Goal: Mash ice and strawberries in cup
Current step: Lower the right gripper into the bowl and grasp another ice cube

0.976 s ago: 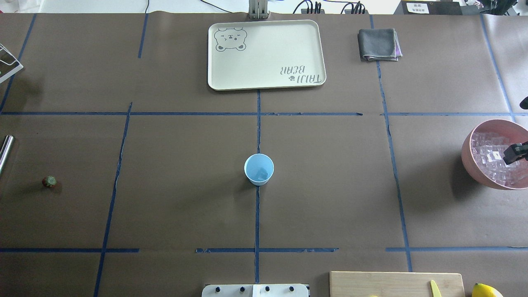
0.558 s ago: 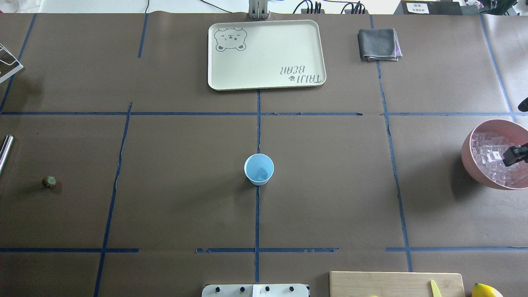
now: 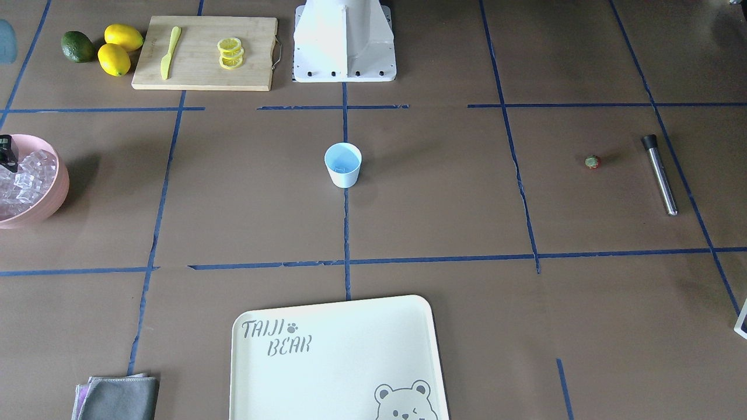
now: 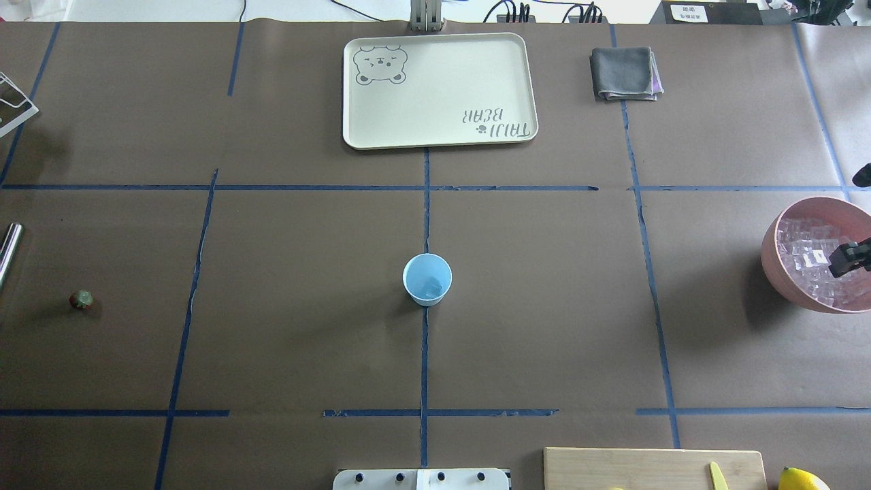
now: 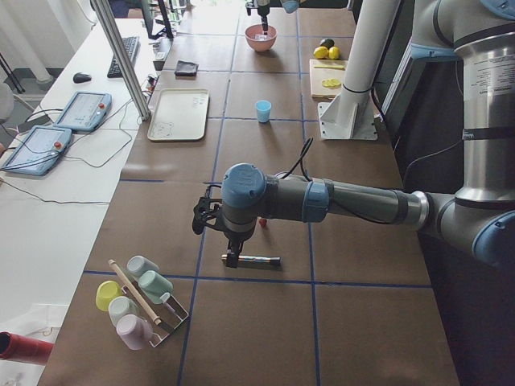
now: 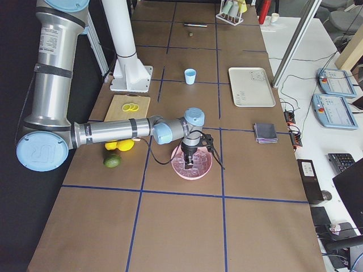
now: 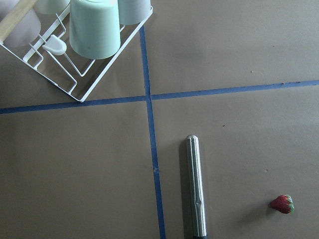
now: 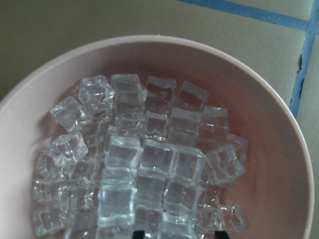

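The light-blue cup (image 4: 427,279) stands at the table's middle with one clear ice cube (image 4: 429,288) inside. The pink bowl (image 4: 776,262) at the right edge holds several ice cubes (image 8: 149,164). My right gripper (image 4: 850,258) hangs just over that ice, its two fingertips apart at the bottom edge of the right wrist view (image 8: 183,234), open and empty. The tiny red strawberry (image 4: 81,299) lies far left, also in the left wrist view (image 7: 282,204). My left gripper (image 5: 201,217) shows only in the exterior left view, above the strawberry area; I cannot tell whether it is open or closed.
A metal muddler rod (image 7: 196,194) lies beside the strawberry. A cup rack (image 7: 84,45) stands at the far left. A cream tray (image 4: 439,88) and grey cloth (image 4: 625,73) are at the back. A cutting board (image 3: 204,52) with lemon slices, a knife, lemons (image 3: 119,49) and an avocado sits near the robot base.
My right gripper has shifted slightly inward and lower over the ice in the pink bowl. Nothing else has moved.
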Controlling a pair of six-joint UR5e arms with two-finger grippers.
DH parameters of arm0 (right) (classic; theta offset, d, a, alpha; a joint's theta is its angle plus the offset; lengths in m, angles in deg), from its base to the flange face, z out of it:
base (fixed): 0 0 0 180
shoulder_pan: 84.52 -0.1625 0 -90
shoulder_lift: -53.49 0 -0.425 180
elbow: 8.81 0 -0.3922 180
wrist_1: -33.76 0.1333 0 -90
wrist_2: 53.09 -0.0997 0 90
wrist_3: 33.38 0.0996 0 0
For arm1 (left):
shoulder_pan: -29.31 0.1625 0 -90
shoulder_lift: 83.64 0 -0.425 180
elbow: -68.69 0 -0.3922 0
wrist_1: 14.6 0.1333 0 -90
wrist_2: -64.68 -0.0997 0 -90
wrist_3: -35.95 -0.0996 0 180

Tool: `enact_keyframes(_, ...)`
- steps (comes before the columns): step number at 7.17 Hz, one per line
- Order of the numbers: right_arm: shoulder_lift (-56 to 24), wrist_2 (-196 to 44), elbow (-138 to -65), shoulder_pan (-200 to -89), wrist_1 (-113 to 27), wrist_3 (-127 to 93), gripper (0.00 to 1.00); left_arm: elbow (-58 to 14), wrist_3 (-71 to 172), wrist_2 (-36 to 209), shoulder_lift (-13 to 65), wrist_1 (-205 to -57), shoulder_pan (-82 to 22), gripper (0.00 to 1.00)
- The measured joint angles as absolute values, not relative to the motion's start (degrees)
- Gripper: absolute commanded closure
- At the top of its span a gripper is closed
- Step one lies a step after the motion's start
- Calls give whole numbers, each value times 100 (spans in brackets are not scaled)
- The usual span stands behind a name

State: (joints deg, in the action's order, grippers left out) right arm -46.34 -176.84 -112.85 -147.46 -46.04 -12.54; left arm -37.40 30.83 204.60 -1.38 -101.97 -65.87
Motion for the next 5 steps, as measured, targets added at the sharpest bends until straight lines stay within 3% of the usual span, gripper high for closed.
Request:
enact_keyframes(3,-4630,-17691,-11254,-14739,-4605,-1239,45,-3768,3085,20460,-137,-10191,-6586,0)
enact_keyframes(4,-4627,-17692,-11252,-14738,-4605,-1233,52,-3771,3085,20460,-138,-10189,-6585,0)
enact_keyframes(5,-4627,-17692,-11249,-14728,-4605,-1230,75,-3774,3085,20460,-138,-10188,-6585,0)
